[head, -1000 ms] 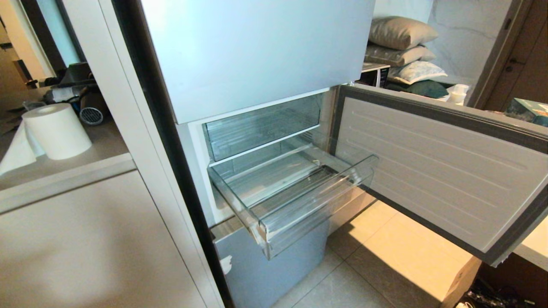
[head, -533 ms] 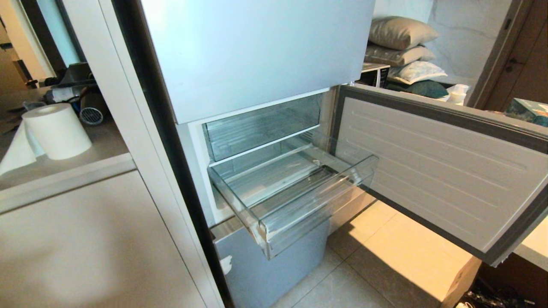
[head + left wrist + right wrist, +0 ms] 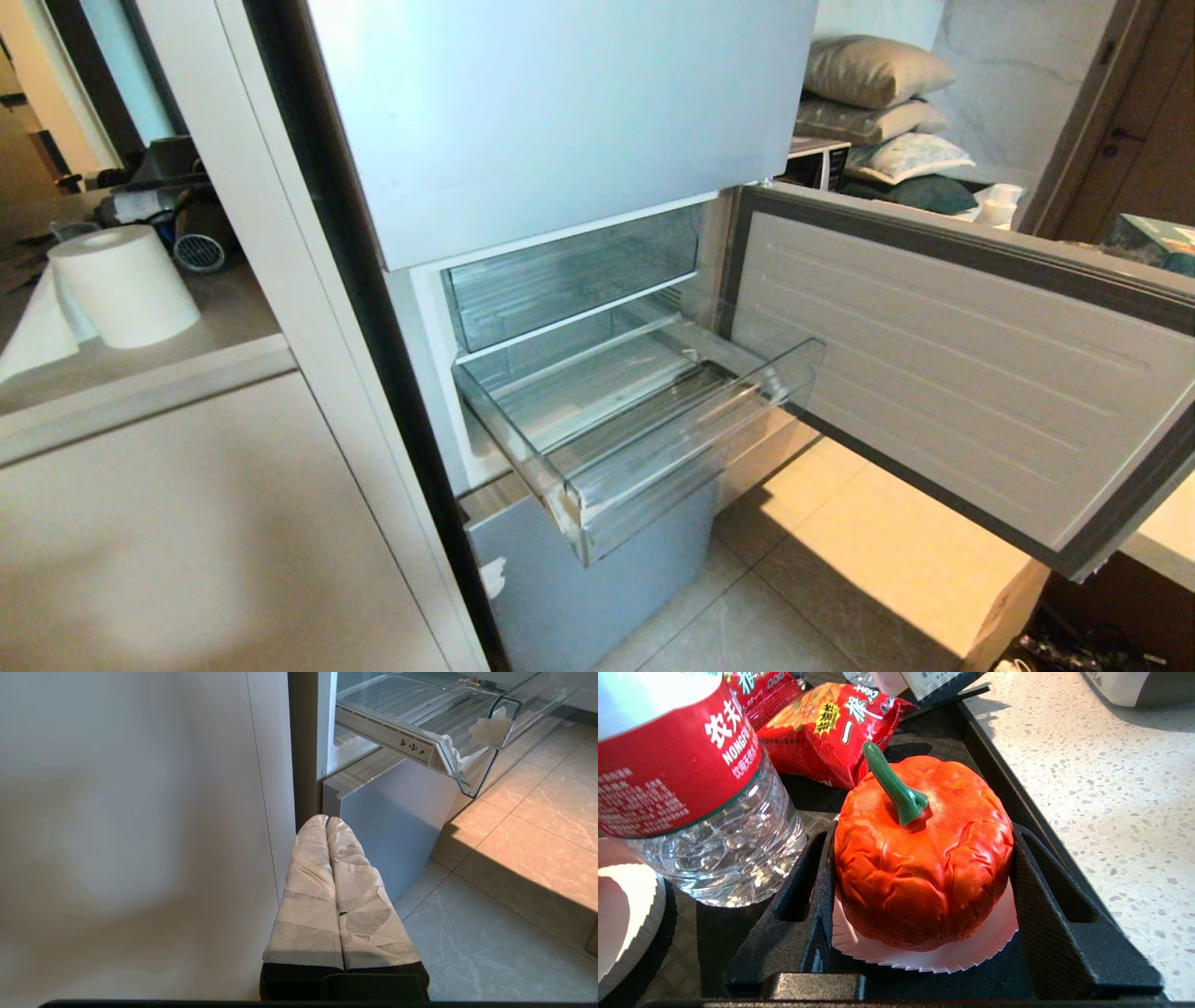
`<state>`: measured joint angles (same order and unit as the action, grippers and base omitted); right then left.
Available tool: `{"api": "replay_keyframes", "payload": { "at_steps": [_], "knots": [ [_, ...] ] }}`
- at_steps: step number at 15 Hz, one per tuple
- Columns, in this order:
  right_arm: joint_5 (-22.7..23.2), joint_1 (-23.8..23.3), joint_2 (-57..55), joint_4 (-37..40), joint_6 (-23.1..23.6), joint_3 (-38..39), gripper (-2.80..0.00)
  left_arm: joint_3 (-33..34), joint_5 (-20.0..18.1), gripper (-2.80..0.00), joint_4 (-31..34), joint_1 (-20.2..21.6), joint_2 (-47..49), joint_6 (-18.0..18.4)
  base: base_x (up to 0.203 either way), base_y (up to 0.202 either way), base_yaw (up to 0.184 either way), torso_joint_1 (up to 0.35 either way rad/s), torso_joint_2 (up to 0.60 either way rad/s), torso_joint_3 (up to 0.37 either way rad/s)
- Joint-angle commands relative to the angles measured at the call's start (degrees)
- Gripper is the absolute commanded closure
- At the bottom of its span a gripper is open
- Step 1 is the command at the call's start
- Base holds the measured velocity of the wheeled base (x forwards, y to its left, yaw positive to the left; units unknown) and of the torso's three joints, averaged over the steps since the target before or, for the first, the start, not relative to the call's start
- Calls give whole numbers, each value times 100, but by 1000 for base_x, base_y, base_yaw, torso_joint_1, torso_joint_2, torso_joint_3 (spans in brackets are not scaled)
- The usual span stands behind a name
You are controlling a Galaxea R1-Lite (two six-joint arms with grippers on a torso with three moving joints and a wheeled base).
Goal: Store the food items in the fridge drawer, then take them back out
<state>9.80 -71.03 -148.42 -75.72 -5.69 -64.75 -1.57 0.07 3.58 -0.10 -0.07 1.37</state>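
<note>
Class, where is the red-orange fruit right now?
Only the right wrist view shows it: the red-orange fruit sits on a white paper liner in a black tray, between the right hand's fingers, beside a water bottle.

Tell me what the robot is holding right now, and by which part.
The right gripper has its fingers against opposite sides of the red-orange fruit, around its body below the green stem. The left gripper is shut and holds nothing.

fridge drawer [image 3: 597, 439]: clear shiny plastic | red-orange fruit [image 3: 922, 858]: glossy, wrinkly skin | left gripper [image 3: 327, 821]: fingers wrapped in white crinkly tape | water bottle [image 3: 705, 826]: clear bumpy plastic | tray [image 3: 999, 779]: black, matt
</note>
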Motion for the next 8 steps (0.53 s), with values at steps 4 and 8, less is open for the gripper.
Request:
{"api": "replay_keyframes", "payload": {
  "at_steps": [4,8],
  "knots": [
    [-38,-172,842,288,-32,299,0,-1,1,0,2,1,7,3,0,0,0,0,0,0],
    [-23,-555,2240,877,-30,930,0,-1,1,0,2,1,7,4,0,0,0,0,0,0]
  ]
}}
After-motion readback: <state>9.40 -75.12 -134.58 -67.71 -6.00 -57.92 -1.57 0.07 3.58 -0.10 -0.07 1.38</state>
